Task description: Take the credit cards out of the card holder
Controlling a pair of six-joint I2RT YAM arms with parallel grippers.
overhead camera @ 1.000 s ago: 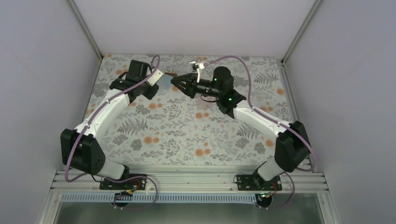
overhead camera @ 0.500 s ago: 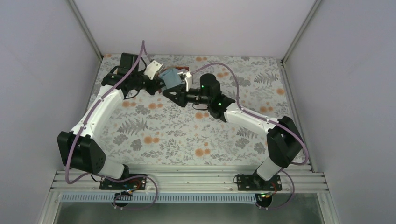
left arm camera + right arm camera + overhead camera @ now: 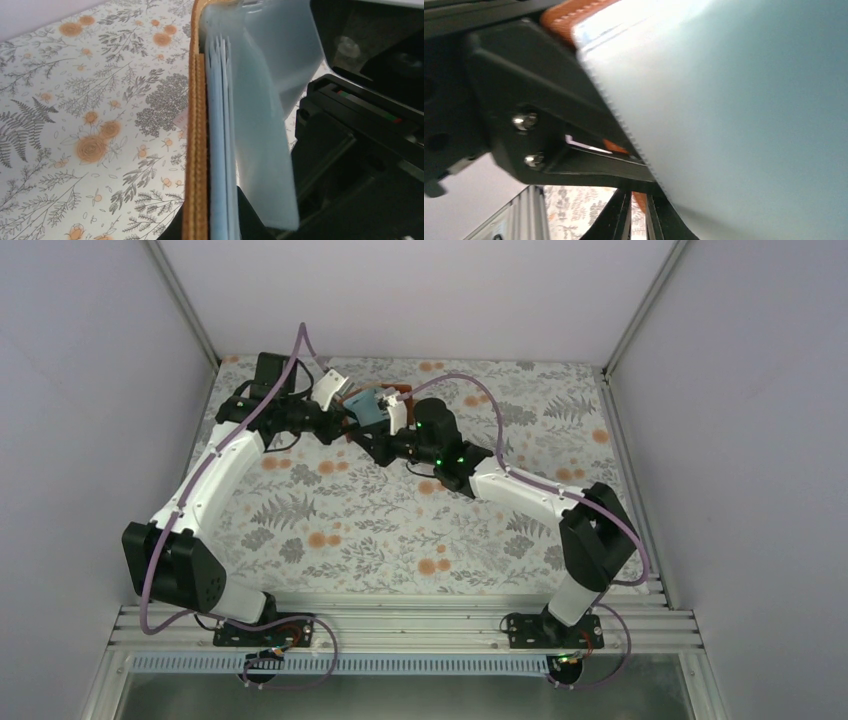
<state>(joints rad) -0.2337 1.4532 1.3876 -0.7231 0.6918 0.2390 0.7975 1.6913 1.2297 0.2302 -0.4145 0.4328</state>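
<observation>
Surface: a table under a floral cloth (image 3: 400,530), grey ferns and orange blooms on white, with a ribbed aluminium rail (image 3: 400,625) at the near edge where both arms are bolted.
Room: plain pale grey walls (image 3: 90,390) on three sides, with slanted metal posts (image 3: 185,305) at the far corners.
Change since a second ago: the left arm has lifted and swung the holder up. The right arm has pushed in to the left, and its spread fingers have drawn together at the holder.
Change in the last half second: the right wrist has crept closer still. The holder has hardly shifted.
Card holder (image 3: 368,406): held in the air over the far middle of the cloth, between the two grippers. It is open, rust-brown leather outside and pale blue-grey inside, with a small brown tab at its right.
Pockets: in the left wrist view, thin pale layers stand edge-on beside the stitched brown spine. I cannot tell whether any is a card.
Left gripper (image 3: 338,423): clenched on the holder's lower edge.
Right gripper (image 3: 368,435): fingers nearly together, with a sliver of the holder's brown leather between them.
</observation>
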